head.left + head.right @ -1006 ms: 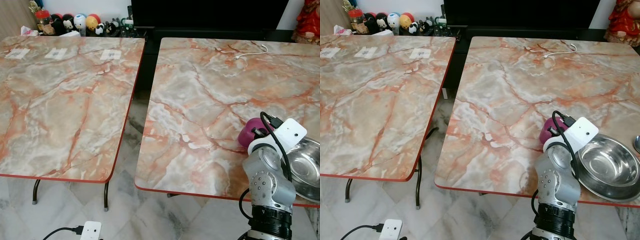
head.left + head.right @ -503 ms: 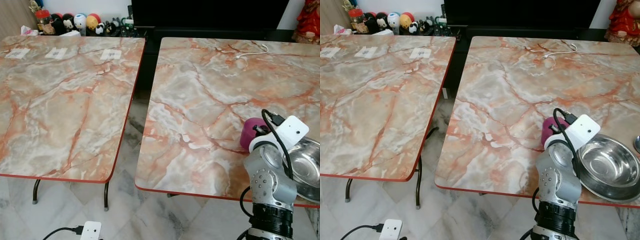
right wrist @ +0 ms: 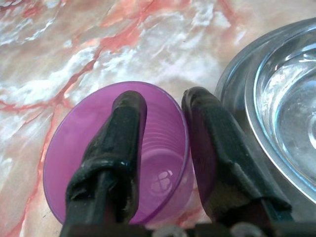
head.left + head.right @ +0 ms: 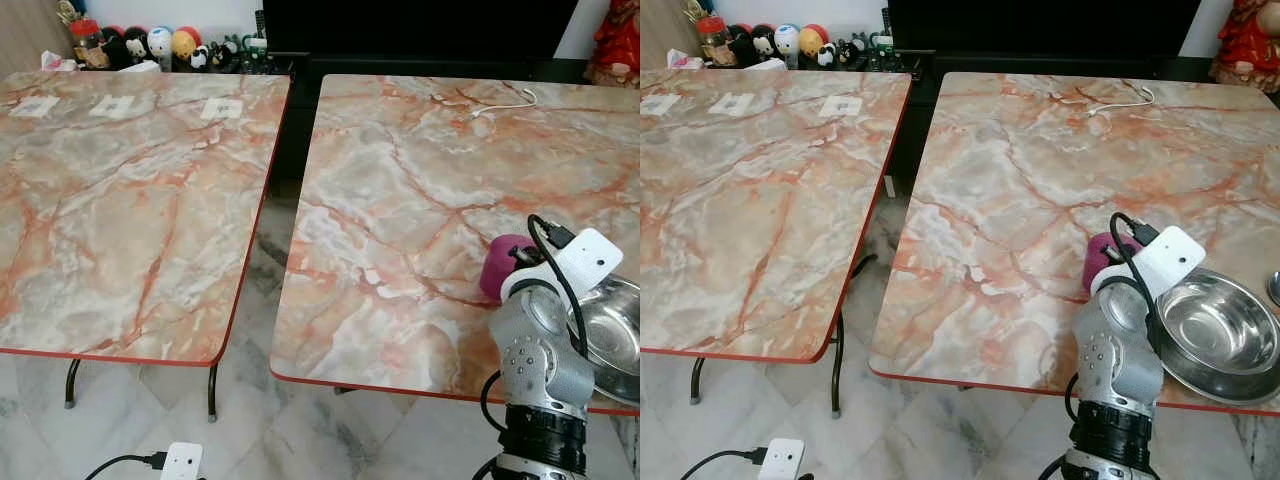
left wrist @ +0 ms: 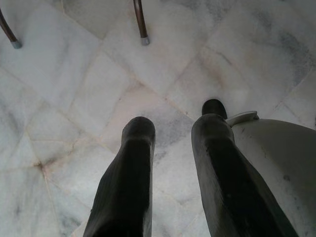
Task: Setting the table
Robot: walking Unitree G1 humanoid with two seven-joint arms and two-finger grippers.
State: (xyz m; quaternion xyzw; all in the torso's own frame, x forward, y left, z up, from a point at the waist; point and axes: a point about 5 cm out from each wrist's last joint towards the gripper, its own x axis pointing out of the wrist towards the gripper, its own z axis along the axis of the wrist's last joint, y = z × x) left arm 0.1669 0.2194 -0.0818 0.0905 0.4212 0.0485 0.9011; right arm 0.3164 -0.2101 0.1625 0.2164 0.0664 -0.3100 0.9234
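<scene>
We stand before two marble-patterned worktops, and our work is on the right-hand worktop (image 4: 1020, 200), near its front right corner. There a stainless steel bowl (image 4: 1215, 335) sits upright, and just beside it, on its left, stands the purple plastic cup (image 3: 118, 153), upright with its mouth facing up, so its long axis runs vertical. Our right gripper (image 3: 163, 148) straddles the cup's rim, one finger inside the mouth and the other outside the wall on the bowl's side, not yet pinching that wall; the grip is still open around it. To do this step well, we judge we should first close the fingers on the wall, then lift straight up along the cup's axis, and steer clear of the bowl. Our left gripper (image 5: 173, 163) hangs idle over the tiled floor (image 5: 74, 74), fingers apart and holding nothing.
</scene>
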